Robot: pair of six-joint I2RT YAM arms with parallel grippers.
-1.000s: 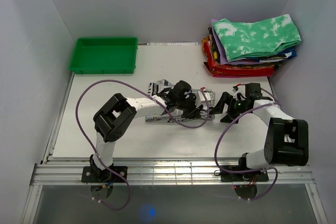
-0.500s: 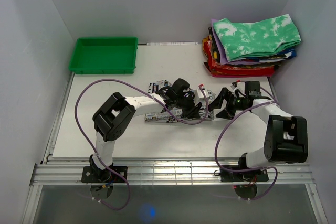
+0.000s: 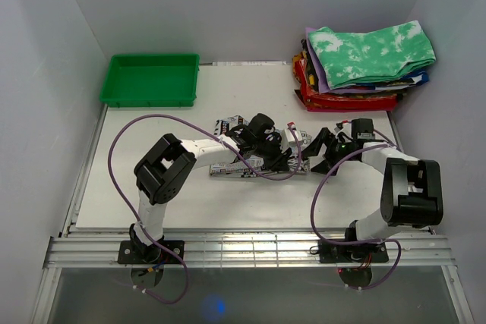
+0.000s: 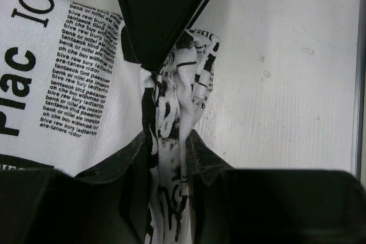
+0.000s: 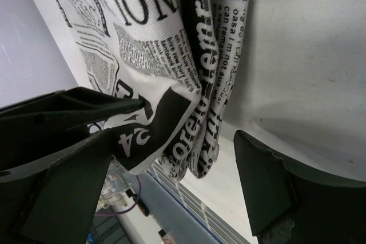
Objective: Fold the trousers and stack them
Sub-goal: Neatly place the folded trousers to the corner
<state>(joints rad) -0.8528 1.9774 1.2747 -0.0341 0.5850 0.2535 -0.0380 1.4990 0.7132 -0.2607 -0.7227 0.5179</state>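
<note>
The trousers (image 3: 231,171), white cloth printed with black newspaper text, lie bunched in a partly folded strip at mid-table. My left gripper (image 3: 278,158) sits over their right part, shut on a pinched ridge of the cloth. In the left wrist view the fold (image 4: 169,112) runs up between the closed-in fingers of that gripper (image 4: 168,144). My right gripper (image 3: 322,152) stands open just right of the trousers. In the right wrist view the folded edge of the trousers (image 5: 197,112) hangs between the wide-apart fingers of this gripper (image 5: 171,178), untouched by the right finger (image 5: 263,190).
A green tray (image 3: 152,80) stands at the back left. At the back right is a stack of folded clothes (image 3: 364,62) topped by a green-and-white tie-dye piece. Purple cables loop over both arms. White walls close in both sides.
My right gripper has crept left and slightly back, closer to the trousers' right end. The left gripper keeps its grip and has barely shifted.
</note>
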